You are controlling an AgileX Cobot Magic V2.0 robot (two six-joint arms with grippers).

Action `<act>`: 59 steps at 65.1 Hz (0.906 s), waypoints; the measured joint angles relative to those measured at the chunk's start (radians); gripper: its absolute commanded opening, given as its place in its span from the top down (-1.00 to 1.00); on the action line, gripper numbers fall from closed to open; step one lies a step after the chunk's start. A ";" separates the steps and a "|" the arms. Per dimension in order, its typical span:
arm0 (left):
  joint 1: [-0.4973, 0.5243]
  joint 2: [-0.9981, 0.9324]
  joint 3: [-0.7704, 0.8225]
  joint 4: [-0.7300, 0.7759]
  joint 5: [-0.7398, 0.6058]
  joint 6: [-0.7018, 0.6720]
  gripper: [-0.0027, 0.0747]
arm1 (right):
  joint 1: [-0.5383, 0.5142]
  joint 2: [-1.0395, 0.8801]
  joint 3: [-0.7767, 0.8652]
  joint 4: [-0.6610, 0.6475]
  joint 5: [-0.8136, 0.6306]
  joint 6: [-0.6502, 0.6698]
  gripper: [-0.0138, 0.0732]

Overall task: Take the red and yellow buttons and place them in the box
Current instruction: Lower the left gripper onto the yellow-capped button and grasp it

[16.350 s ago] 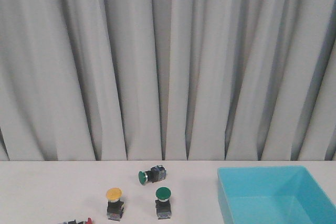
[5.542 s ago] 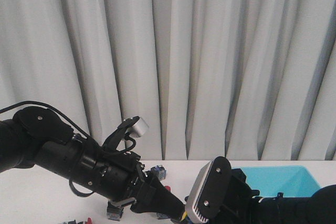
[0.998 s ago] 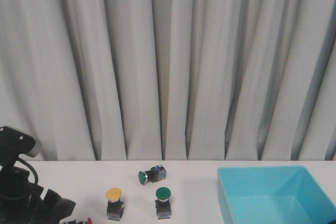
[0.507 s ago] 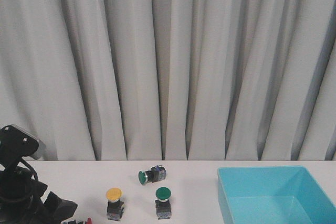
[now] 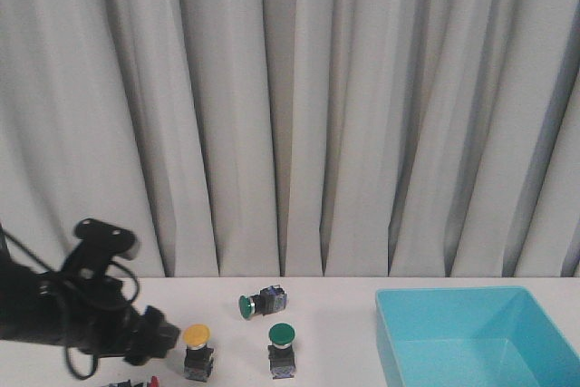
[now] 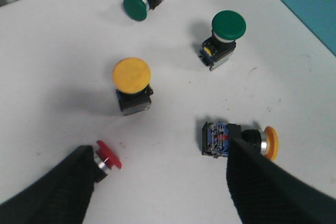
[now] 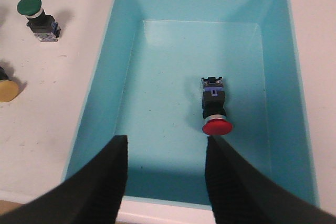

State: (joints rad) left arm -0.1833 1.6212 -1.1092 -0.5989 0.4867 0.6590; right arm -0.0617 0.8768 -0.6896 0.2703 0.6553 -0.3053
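Backdrop: grey pleated curtain [image 5: 299, 115] hangs behind a white table [image 5: 91, 314].
Box: the turquoise box [image 5: 471, 337] sits on the table's right side in the front view; the right wrist view looks straight down into it [image 7: 131, 103].
Red button in box: one red button [image 7: 214, 107] lies on its side on the box floor, cap pointing toward the near wall, touching no wall.
Red button on table: a second red-capped button [image 6: 106, 156] lies on its side just beside the left gripper's finger; in the front view only a sliver of its cap shows at the bottom edge [image 5: 152, 381].
Upright yellow button: a yellow-capped button [image 6: 132, 84] stands upright on the table, also seen in the front view [image 5: 197, 351], just beside the left arm's tip.
Lying yellow button: another yellow-orange button [image 6: 239, 140] lies on its side, cap facing away from the upright one, partly behind the other left finger; its cap shows at the edge of the right wrist view [image 7: 7, 90].
Green buttons: one upright green button [image 5: 282, 349] stands to the right of the upright yellow one; one lying green button [image 5: 258, 303] rests farther back on the table.
Left gripper [image 6: 163, 192]: spread wide, holding nothing, above the table with the red and lying yellow buttons near its fingers.
Right gripper [image 7: 163, 177]: parted and empty, above the box's near wall.
Left arm [image 5: 72, 314]: black, reaches in low from the left in the front view.
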 measured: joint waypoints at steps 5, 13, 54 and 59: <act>-0.024 0.066 -0.056 0.005 0.000 -0.015 -0.39 | 0.000 0.000 0.000 0.000 0.000 0.000 -0.09; -0.049 0.165 -0.147 0.058 0.006 -0.105 -0.39 | 0.000 0.000 0.000 0.000 0.000 0.000 -0.09; -0.123 0.529 -0.558 0.614 0.178 -0.644 -0.37 | 0.000 0.000 0.000 0.000 -0.031 0.000 -0.09; -0.123 0.557 -0.580 0.599 0.178 -0.646 -0.37 | 0.000 0.000 0.000 0.000 -0.037 0.000 -0.09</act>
State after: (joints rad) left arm -0.3063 2.1778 -1.6897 0.0000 0.6642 0.0126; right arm -0.0617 0.8768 -0.6896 0.2703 0.6183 -0.3053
